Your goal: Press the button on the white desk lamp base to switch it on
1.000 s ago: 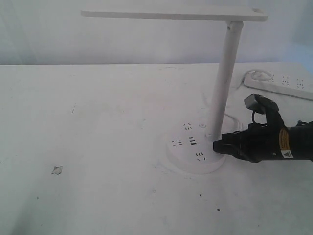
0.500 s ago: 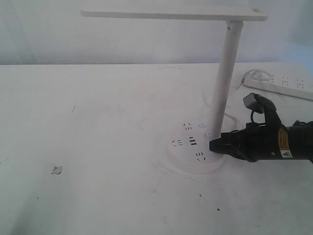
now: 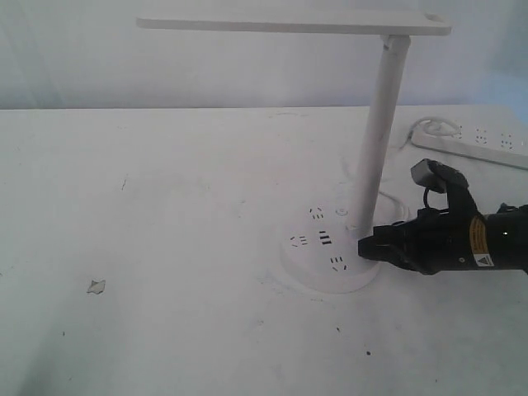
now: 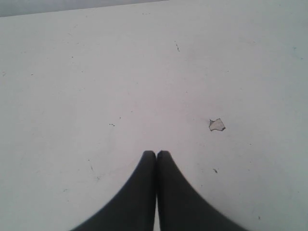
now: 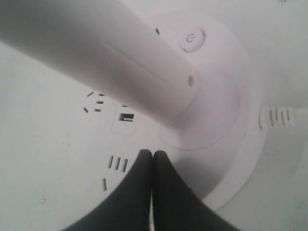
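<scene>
The white desk lamp base (image 3: 307, 262) is a thick round disc with socket holes and dark USB slots (image 3: 325, 238). Its slim pole (image 3: 375, 140) carries a flat bar head (image 3: 293, 25). The small round button (image 3: 341, 212) sits on the far side of the disc, beside the pole's foot. My right gripper (image 3: 363, 247) is shut, with its tips over the base's right edge, short of the button. In the right wrist view the button (image 5: 192, 39) lies beyond the pole (image 5: 120, 62), well ahead of the shut gripper (image 5: 153, 154). My left gripper (image 4: 156, 154) is shut over bare table.
A long white power strip (image 3: 474, 144) lies at the back right, and the lamp's cable plug (image 5: 276, 117) leaves the base rim. A small chip (image 3: 96, 286) marks the white table at the left and shows as a chip (image 4: 216, 124) in the left wrist view.
My right gripper edged a little left over the base, then drew back slightly to the right. The lamp has not moved.
</scene>
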You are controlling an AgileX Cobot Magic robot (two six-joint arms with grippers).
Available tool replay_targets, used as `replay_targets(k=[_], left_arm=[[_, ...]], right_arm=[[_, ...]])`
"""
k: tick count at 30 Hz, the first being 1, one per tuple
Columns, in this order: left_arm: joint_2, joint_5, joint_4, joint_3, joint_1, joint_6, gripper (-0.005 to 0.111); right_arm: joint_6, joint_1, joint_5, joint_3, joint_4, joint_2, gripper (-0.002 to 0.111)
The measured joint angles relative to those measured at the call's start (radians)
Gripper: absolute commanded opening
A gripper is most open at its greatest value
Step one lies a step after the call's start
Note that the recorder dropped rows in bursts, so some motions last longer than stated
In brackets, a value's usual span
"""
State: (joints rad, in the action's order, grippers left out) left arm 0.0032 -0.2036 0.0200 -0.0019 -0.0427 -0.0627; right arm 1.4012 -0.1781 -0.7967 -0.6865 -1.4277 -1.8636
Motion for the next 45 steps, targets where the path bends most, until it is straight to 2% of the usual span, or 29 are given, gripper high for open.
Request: replay_targets(k=[33, 45], left_arm=[[0.0, 0.0, 0.0, 0.0, 0.0, 0.0, 0.0], [0.0, 0.0, 0.0, 0.0, 0.0, 0.0, 0.0]], right_arm=[[0.105, 0.0, 0.01, -0.012, -0.044, -0.026, 0.0], [0.096, 0.0, 0.076, -0.019, -0.08, 0.077, 0.0]])
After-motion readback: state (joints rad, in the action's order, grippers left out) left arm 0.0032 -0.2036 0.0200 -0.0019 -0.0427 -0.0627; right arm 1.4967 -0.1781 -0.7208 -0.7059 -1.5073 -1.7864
